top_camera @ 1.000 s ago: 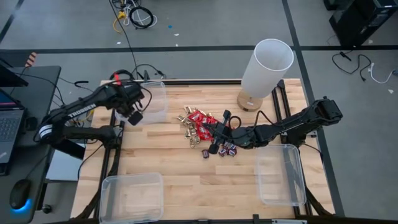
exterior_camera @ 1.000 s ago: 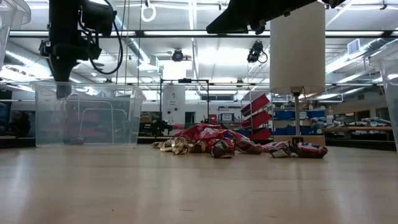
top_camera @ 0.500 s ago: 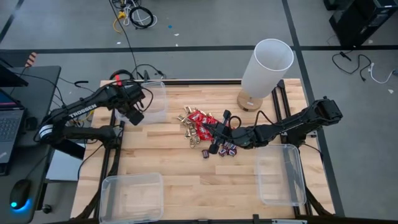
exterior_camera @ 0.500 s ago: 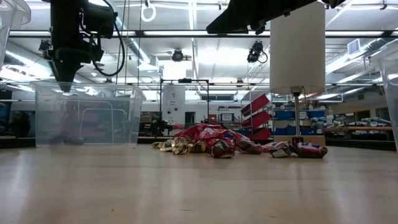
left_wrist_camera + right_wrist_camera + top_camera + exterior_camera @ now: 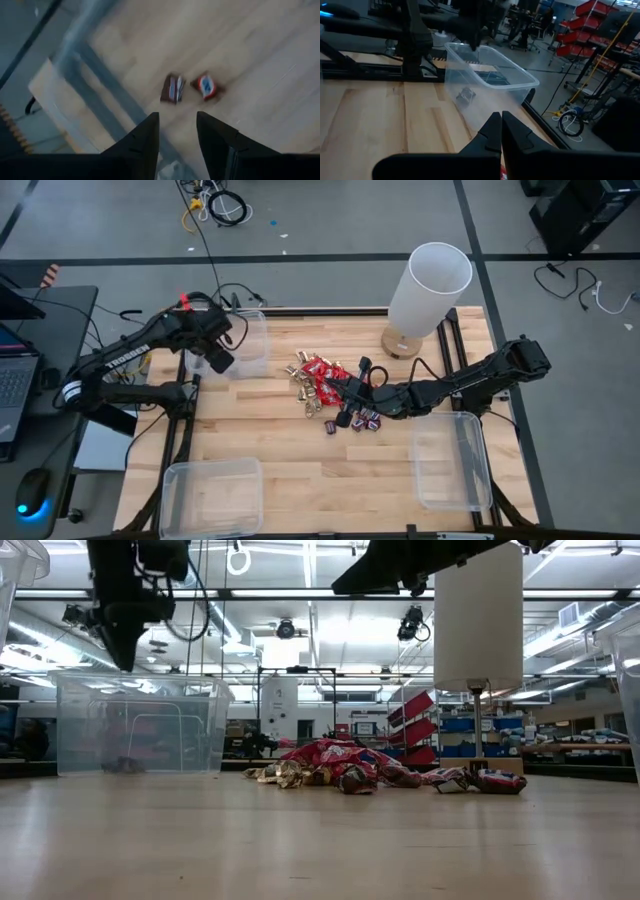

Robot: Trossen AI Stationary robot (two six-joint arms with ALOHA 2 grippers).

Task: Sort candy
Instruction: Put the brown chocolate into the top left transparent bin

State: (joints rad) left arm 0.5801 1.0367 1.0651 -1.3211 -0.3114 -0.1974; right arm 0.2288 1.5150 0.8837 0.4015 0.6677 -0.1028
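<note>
The candy lies in a pile (image 5: 328,388) at the table's middle: red packets, gold pieces and dark mini bars, also seen in the low view (image 5: 340,772). My left gripper (image 5: 217,362) hangs open above the clear far-left bin (image 5: 248,345), holding nothing. Below its fingers (image 5: 177,116) two dark mini bars lie on the bin's floor. My right gripper (image 5: 350,392) hovers shut over the pile's right side, with nothing seen between its fingers (image 5: 501,122).
A tall white cylinder on a wooden foot (image 5: 428,290) stands at the far right. A clear bin (image 5: 210,495) sits at the near left and another (image 5: 450,460) at the near right. Bare wood lies between the pile and the near edge.
My left gripper has risen from inside the far-left bin to above its rim. The candy in the bin and the pile have stayed where they were.
</note>
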